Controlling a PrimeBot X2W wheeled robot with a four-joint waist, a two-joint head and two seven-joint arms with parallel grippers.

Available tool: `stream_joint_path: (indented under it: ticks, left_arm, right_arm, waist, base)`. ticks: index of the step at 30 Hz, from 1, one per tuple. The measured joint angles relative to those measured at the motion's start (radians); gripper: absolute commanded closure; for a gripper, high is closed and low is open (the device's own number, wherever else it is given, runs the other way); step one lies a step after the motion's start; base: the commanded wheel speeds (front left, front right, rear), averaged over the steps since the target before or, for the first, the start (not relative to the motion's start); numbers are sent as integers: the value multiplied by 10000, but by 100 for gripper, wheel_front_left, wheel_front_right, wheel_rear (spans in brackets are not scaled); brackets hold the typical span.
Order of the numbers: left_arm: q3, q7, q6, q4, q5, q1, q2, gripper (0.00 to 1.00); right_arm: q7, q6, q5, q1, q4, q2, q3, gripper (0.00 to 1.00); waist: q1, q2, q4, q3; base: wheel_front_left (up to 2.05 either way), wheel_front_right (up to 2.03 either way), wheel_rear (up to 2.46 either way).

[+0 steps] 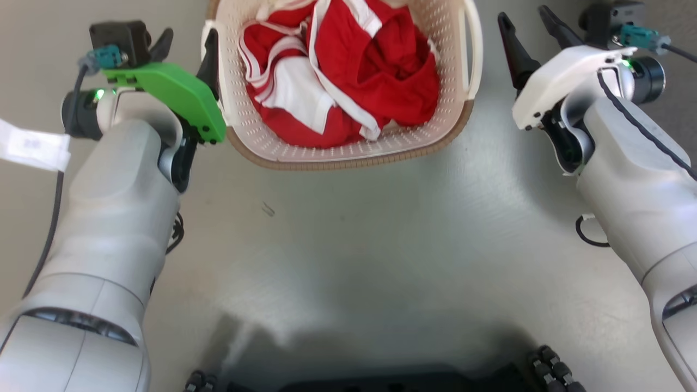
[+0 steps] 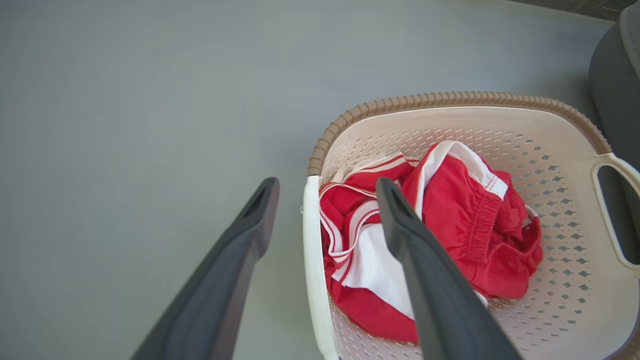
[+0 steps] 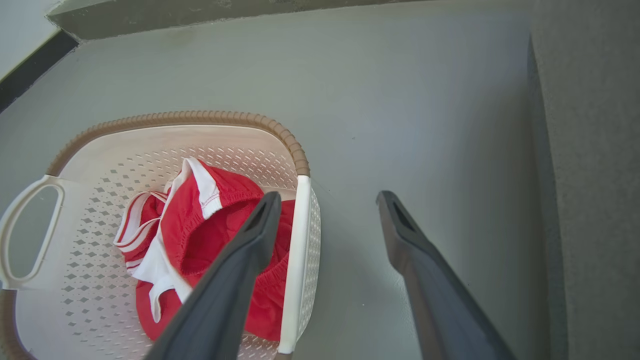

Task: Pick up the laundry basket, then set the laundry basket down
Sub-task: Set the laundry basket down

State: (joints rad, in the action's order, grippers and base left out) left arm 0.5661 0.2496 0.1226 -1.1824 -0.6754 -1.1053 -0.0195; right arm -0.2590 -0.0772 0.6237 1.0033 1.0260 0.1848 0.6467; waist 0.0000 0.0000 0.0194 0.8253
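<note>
The laundry basket point(image 1: 403, 139), cream with perforated walls and a brown woven-look rim, sits on a grey floor point(image 1: 348, 234) directly ahead of the robot, between its two arms. Red-and-white clothes point(image 1: 370, 65) lie bunched inside, reaching about halfway up the walls.

The left pincer point(image 1: 185, 49) is at the basket's left handle point(image 1: 206, 32), with its fingers spread wide and gripping nothing. In the left wrist view the white handle edge point(image 2: 310, 250) runs up between the two dark fingers, one point(image 2: 250, 225) over bare floor and the other point(image 2: 415, 240) over the clothes. Whether either finger touches the plastic cannot be told.

The right pincer point(image 1: 533, 35) is also spread wide and holds nothing. In the head view it stands just beside the right handle point(image 1: 474, 49), with a strip of floor between them. In the right wrist view one finger point(image 3: 245, 250) crosses in front of the basket's inside, the other point(image 3: 415, 245) lies over the floor, and the handle edge point(image 3: 300, 240) falls between them.

A green cover point(image 1: 174, 92) caps the left wrist and a white tag point(image 1: 32, 147) hangs off its cable.
</note>
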Motion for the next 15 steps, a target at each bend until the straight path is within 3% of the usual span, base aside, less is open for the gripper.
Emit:
stream_joint_path:
  ticks: [5, 15]
  left_arm:
    - [-245, 23, -8, 520, 17, 428, -50, 0]
    - [-848, 23, -579, 2236, 750, 1690, -625, 0]
  right_arm:
    - [0, 167, -33, -495, -512, 79, -397, 0]
    - [0, 366, -357, -1715, -1567, 6, -1055, 0]
  waist:
    - [0, 0, 1, -646]
    - [0, 0, -31, -2173]
  base:
    - [0, 0, 0]
    - [0, 0, 0]
